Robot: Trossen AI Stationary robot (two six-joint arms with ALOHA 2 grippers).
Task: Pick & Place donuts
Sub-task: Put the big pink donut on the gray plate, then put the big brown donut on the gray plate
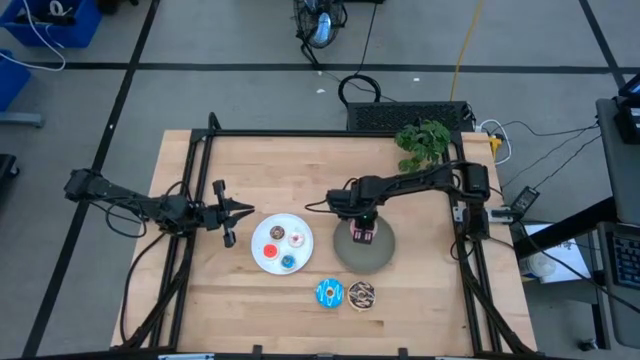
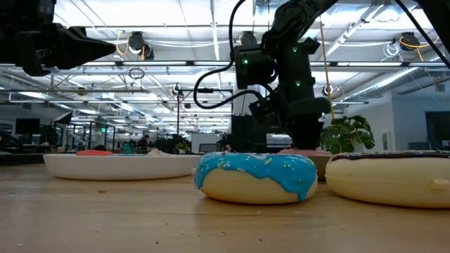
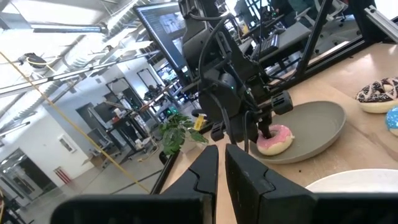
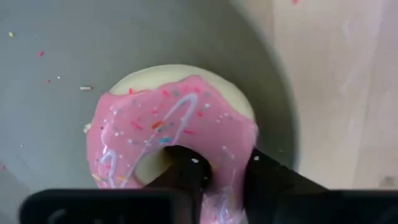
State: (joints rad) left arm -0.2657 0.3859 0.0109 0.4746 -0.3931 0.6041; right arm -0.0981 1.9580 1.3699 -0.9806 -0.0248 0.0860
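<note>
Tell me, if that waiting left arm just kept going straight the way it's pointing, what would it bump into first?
Probably the white plate. The left end effector points across the table, with the plate's rim just ahead. It seems to sit above the table, though, so it might pass over the plate toward the right arm's end effector.

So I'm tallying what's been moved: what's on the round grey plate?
One pink-iced ring donut lies on the round grey plate, with the right gripper opening at its rim. In the high view that gripper covers part of the plate.
</note>
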